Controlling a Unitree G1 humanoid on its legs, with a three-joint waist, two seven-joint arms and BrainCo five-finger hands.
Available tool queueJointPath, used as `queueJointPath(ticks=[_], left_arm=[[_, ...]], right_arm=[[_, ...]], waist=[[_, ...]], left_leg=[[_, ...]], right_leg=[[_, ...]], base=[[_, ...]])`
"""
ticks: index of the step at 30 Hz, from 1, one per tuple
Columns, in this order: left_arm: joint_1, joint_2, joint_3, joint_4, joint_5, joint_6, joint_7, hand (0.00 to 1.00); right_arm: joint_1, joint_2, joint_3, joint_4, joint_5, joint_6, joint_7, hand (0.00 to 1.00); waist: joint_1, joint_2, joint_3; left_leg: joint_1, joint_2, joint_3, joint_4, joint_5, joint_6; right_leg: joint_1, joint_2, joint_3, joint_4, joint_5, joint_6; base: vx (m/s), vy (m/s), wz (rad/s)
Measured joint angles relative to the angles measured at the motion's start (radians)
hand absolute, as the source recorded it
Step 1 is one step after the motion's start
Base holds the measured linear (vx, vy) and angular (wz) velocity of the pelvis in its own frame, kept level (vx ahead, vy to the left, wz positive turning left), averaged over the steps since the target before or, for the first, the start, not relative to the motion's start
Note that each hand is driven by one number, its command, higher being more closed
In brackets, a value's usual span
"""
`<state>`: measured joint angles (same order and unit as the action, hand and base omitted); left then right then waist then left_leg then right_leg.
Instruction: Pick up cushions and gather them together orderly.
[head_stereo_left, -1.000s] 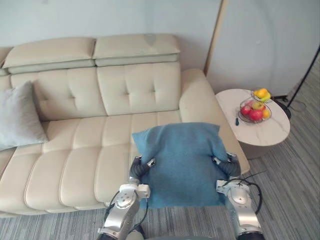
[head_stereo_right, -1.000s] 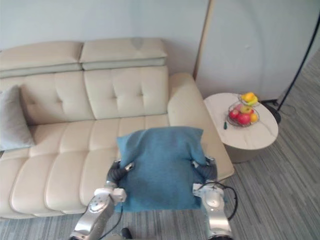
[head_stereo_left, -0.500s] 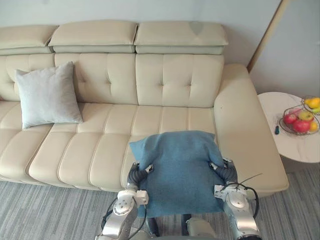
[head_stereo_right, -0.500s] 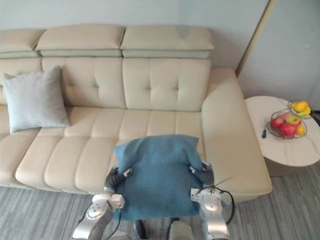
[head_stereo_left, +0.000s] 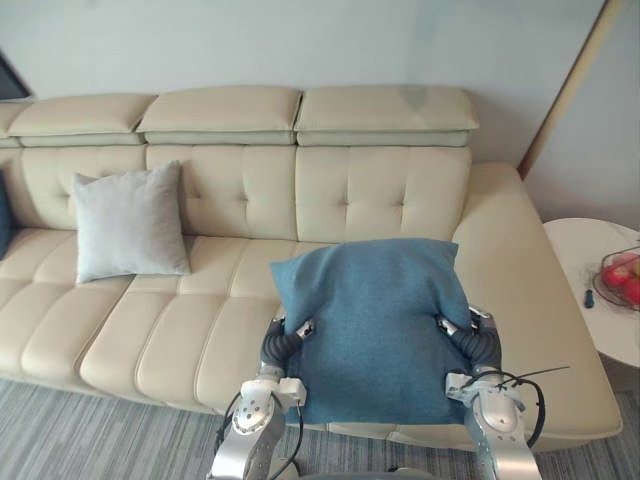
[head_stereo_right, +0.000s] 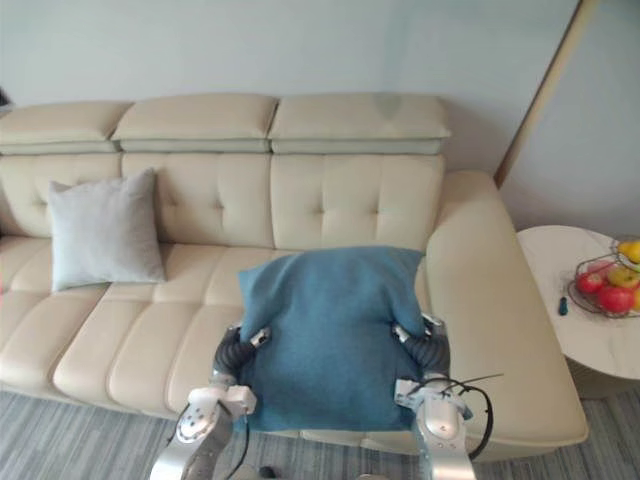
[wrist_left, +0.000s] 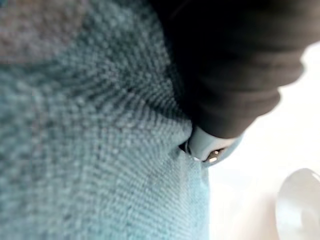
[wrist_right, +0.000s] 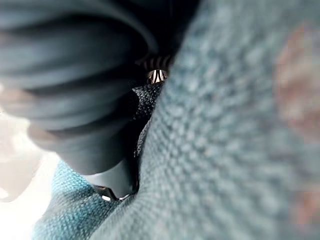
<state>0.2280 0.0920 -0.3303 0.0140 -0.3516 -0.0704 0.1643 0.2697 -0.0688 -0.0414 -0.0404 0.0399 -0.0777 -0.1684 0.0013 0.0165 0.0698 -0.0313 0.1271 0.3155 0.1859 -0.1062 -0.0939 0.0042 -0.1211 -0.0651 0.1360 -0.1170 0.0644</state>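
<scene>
Holding the blue cushion in front of the sofa: items as I see them from the remote station

1. Grey cushion (head_stereo_left: 130, 222): pale grey, square. It stands on the seat of the sofa (head_stereo_left: 385, 185) toward its left end and leans back against the backrest. It is well apart from both arms.

2. Sofa: cream, tufted back, padded headrests along the top, broad armrest at the right end. It sits on a floor (head_stereo_left: 60, 430) of grey striped carpet.

3. Left robot hand (head_stereo_left: 285, 338): set against the left edge of the blue cushion (head_stereo_left: 375, 325), about halfway up that side. Its dark ribbed cover lies tight against the weave in its own wrist view. The grip itself is clamped on the fabric.

4. Blue cushion: teal-blue, woven, square. It is carried upright between the two arms, in front of the right half of the seat, and its top edge overlaps the lower backrest from my viewpoint.

5. Right robot hand (head_stereo_left: 468, 338): set against the right edge of the blue cushion, level with its partner. Its grip is clamped on the cloth too.

6. Counter (head_stereo_right: 545, 270): round, pale top, just beside the armrest. It carries a wire fruit basket (head_stereo_right: 608, 288) with red and yellow fruit, and a small dark item (head_stereo_right: 563, 306) too small to identify.
</scene>
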Motion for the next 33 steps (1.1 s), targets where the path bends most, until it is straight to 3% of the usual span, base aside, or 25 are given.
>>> queueJointPath(ticks=[2, 6, 13, 19, 23, 30, 31, 33], left_arm=[[0.008, 0.01, 0.0, 0.0, 0.004, 0.002, 0.0, 1.0], [0.008, 0.01, -0.002, 0.0, 0.013, 0.004, 0.0, 1.0], [-0.1, 0.027, -0.004, 0.043, 0.046, 0.008, 0.013, 1.0], [-0.368, 0.041, 0.002, 0.141, 0.046, -0.003, 0.136, 1.0], [-0.649, 0.071, 0.006, 0.237, 0.044, -0.028, 0.242, 1.0], [-1.149, 0.114, 0.021, 0.464, 0.045, -0.049, 0.356, 1.0], [-1.24, 0.114, 0.038, 0.521, 0.046, -0.05, 0.362, 0.0], [-1.31, 0.113, 0.052, 0.565, 0.046, -0.05, 0.37, 0.0]], right_arm=[[0.008, 0.01, 0.005, 0.001, -0.001, 0.0, 0.0, 1.0], [0.01, 0.009, 0.006, 0.022, -0.004, 0.0, 0.0, 1.0], [-0.104, -0.021, 0.02, 0.099, -0.087, 0.0, -0.046, 1.0], [-0.308, -0.042, 0.064, 0.107, -0.148, 0.004, -0.166, 1.0], [-0.584, -0.088, 0.067, 0.151, -0.17, 0.012, -0.263, 1.0], [-1.054, -0.183, 0.033, 0.307, -0.195, 0.019, -0.402, 1.0], [-1.147, -0.19, 0.016, 0.359, -0.194, 0.019, -0.416, 0.0], [-1.218, -0.191, 0.0, 0.394, -0.194, 0.022, -0.43, 0.0]], waist=[[-0.001, -0.009, -0.004], [-0.006, 0.0, -0.036], [-0.013, 0.006, -0.037], [-0.008, 0.008, -0.018], [0.002, 0.005, 0.02], [0.005, 0.02, 0.074], [0.005, 0.023, 0.078], [0.005, 0.03, 0.088]], left_leg=[[0.027, -0.022, 0.029, -0.044, 0.009, 0.013], [0.035, -0.046, 0.04, -0.11, 0.034, 0.023], [-0.025, -0.049, 0.062, -0.205, 0.1, 0.022], [-0.186, -0.044, 0.087, -0.198, 0.138, 0.037], [-0.34, -0.033, 0.084, -0.165, 0.168, 0.046], [-0.512, -0.036, 0.06, -0.222, 0.26, 0.053], [-0.536, -0.038, 0.057, -0.248, 0.283, 0.051], [-0.553, -0.039, 0.054, -0.265, 0.299, 0.049]], right_leg=[[-0.007, -0.015, 0.026, -0.002, 0.003, 0.011], [-0.039, -0.026, 0.043, -0.003, 0.004, 0.021], [-0.139, -0.014, 0.058, -0.03, 0.045, 0.018], [-0.317, -0.007, 0.081, -0.007, 0.087, 0.012], [-0.476, -0.004, 0.086, 0.038, 0.107, 0.008], [-0.675, 0.0, 0.067, 0.07, 0.141, 0.003], [-0.709, 0.002, 0.063, 0.071, 0.147, 0.001], [-0.727, 0.002, 0.054, 0.071, 0.149, 0.0]], base=[[0.01, 0.114, -0.28], [0.01, 0.039, -0.1], [-0.01, -0.017, -0.08], [-0.06, -0.017, -0.07], [-0.11, -0.019, 0.05], [-0.07, 0.002, 0.12], [-0.03, 0.01, 0.11], [0.0, 0.008, 0.11]])
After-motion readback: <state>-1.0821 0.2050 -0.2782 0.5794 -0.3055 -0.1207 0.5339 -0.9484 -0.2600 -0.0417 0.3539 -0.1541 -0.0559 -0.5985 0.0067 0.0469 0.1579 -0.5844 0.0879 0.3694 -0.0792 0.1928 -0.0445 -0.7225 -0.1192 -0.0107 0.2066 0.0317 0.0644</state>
